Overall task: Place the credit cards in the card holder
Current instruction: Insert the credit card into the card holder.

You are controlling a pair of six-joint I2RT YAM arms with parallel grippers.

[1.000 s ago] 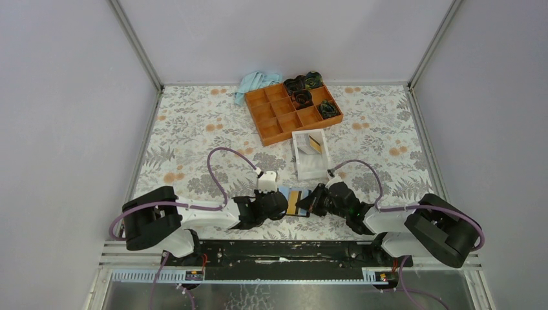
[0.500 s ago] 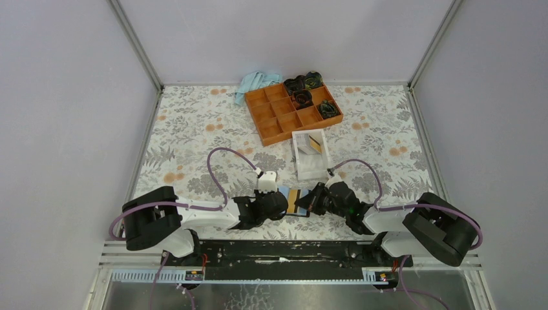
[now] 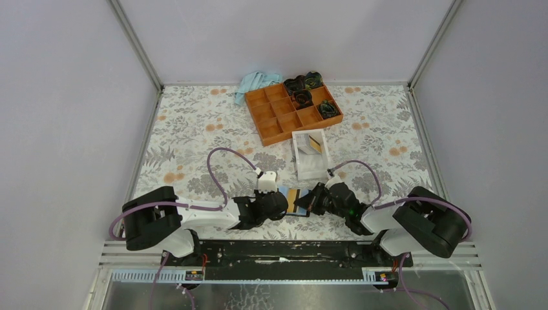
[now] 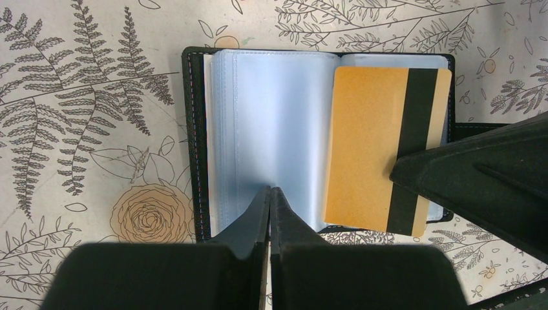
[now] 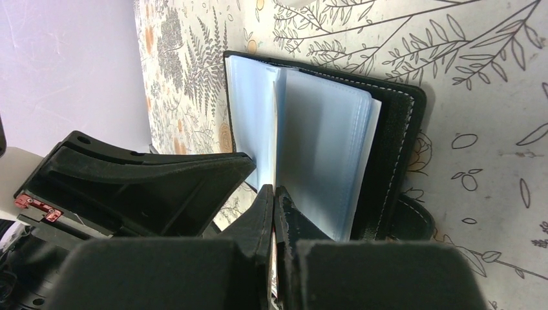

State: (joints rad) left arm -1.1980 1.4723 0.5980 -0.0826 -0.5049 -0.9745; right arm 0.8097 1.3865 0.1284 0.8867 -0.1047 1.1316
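Observation:
The card holder [image 4: 192,129] is a black wallet lying open on the floral table, light-blue sleeves [image 4: 278,116] up. It also shows in the top view [image 3: 285,192] and the right wrist view [image 5: 394,148]. A yellow-orange credit card [image 4: 365,148] with a black stripe lies over its right half. My right gripper [image 5: 274,190] is shut on that card, which is seen edge-on [image 5: 275,129]. My left gripper [image 4: 270,192] is shut, its tips pressing on the sleeves at the wallet's near edge. A second card [image 3: 315,144] leans inside the white box.
The white open-topped box [image 3: 310,165] stands just beyond the wallet. An orange compartment tray [image 3: 284,119] holding dark items sits at the back, with a light-blue cloth [image 3: 255,82] beside it. Both grippers [image 3: 282,201] [image 3: 309,203] meet near the table's front edge.
My right gripper has edged slightly left with the card over the wallet. The left arm has not visibly moved.

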